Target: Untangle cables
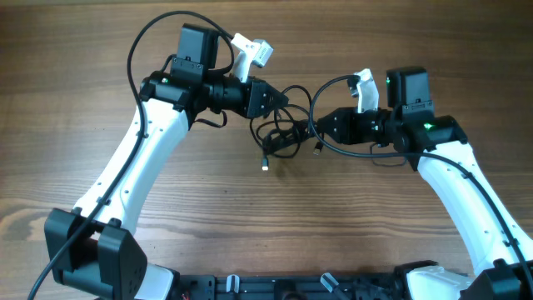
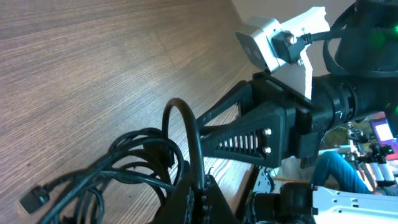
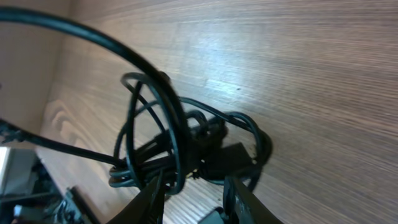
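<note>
One tangled bundle of cables [image 1: 281, 135], two arms [image 1: 141, 158], one wooden table [image 1: 250, 233].

Nothing written can be read in any view: no letters, numbers, brand marks or labels can be made out on the cables [image 1: 279, 136], on the left arm [image 1: 137, 158] or right arm [image 1: 470, 187], or on the wooden table [image 1: 208, 200]. At the right edge of the left wrist view, a small lit screen [image 2: 380, 130] in the background shows pink and pale patches, too blurred to read.
</note>
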`<state>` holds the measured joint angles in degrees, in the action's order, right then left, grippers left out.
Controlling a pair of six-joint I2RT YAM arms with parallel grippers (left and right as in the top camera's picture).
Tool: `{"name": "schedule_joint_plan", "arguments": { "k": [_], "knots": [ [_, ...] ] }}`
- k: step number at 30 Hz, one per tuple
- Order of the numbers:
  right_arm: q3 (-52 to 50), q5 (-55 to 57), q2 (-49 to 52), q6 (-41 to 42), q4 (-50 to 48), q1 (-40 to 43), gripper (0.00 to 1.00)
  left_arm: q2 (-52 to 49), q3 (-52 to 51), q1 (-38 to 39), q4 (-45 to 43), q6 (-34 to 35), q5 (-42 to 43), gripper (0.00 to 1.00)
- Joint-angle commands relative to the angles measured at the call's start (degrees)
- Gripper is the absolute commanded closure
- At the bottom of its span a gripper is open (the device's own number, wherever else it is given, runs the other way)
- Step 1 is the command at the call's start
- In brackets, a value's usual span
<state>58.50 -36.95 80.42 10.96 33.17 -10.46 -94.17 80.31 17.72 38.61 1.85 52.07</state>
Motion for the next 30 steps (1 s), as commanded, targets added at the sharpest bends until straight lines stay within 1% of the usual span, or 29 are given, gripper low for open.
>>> {"name": "schedule_joint_plan", "arguments": {
  "k": [1,4,6,8,9,10,12,14,16,20,21,22,23,24,25,26,28,29,30],
  "knots": [
    [-0.13,-3.65,0.87,-1.99,0.55,-0.11,0.66,1.36,0.48,0.17,-0.24,3.17,2.56,0.96],
    [-0.13,-3.65,0.87,-1.97,1.29,-0.28,0.64,1.36,0.48,0.17,-0.59,4.20,2.56,0.96],
    [-0.13,-3.63,0.87,-1.99,1.68,-1.01,0.63,1.36,0.48,0.17,-1.40,6.86,2.58,0.96],
    [-0.13,-2.93,0.87,-1.88,1.55,-2.21,0.62,1.36,0.48,0.17,-2.67,11.02,2.64,0.96],
    [-0.13,-1.92,0.87,-1.77,1.55,-2.71,0.62,1.36,0.48,0.17,-3.39,11.87,4.02,0.96],
    [-0.13,-1.44,0.87,-1.81,1.55,-3.06,0.62,1.36,0.48,0.17,-4.61,12.15,6.99,0.96],
    [-0.13,-1.44,0.87,-1.77,1.51,-3.15,0.61,1.36,0.48,0.17,-5.77,12.17,9.90,0.96],
    [-0.13,0.15,0.87,-1.57,1.49,-3.15,0.60,1.36,0.48,0.17,-5.84,12.13,11.19,0.96],
    [-0.13,2.01,0.87,0.59,1.11,-3.15,0.60,1.36,0.48,0.17,-5.81,12.11,11.58,0.96],
    [-0.13,1.92,0.87,5.92,-0.17,-3.15,0.62,1.36,0.48,0.17,-5.81,12.13,11.58,0.96],
    [-0.13,1.97,0.87,7.10,-0.17,-3.15,0.67,1.36,0.48,0.17,-5.81,12.13,11.58,0.96],
    [-0.13,1.95,0.87,8.50,-0.13,-3.15,0.74,1.36,0.48,0.17,-5.84,12.13,11.58,0.96],
    [-0.13,1.95,0.87,9.84,-0.15,-3.15,0.79,1.36,0.48,0.17,-5.84,12.13,11.56,0.96],
    [-0.13,1.95,0.87,10.51,-0.15,-3.15,0.82,1.36,0.48,0.17,-5.84,12.13,11.56,0.96],
    [-0.13,1.97,0.87,11.13,-0.13,-3.15,0.91,1.36,0.48,0.17,-5.84,12.13,11.54,0.96],
    [-0.13,1.97,0.87,11.56,-0.15,-3.15,0.96,1.36,0.48,0.17,-5.86,12.13,11.28,0.96],
    [-0.13,2.03,0.87,11.50,-0.13,-3.15,0.96,1.36,0.48,0.17,-5.84,12.31,7.43,0.96],
    [-0.13,3.13,0.87,11.43,0.24,-3.15,0.96,1.36,0.48,0.15,-5.84,14.64,2.95,0.96],
    [-0.13,6.75,0.87,11.41,1.20,-3.15,0.96,1.36,0.48,-0.02,-5.84,19.28,-3.82,0.96]
  ]
}}
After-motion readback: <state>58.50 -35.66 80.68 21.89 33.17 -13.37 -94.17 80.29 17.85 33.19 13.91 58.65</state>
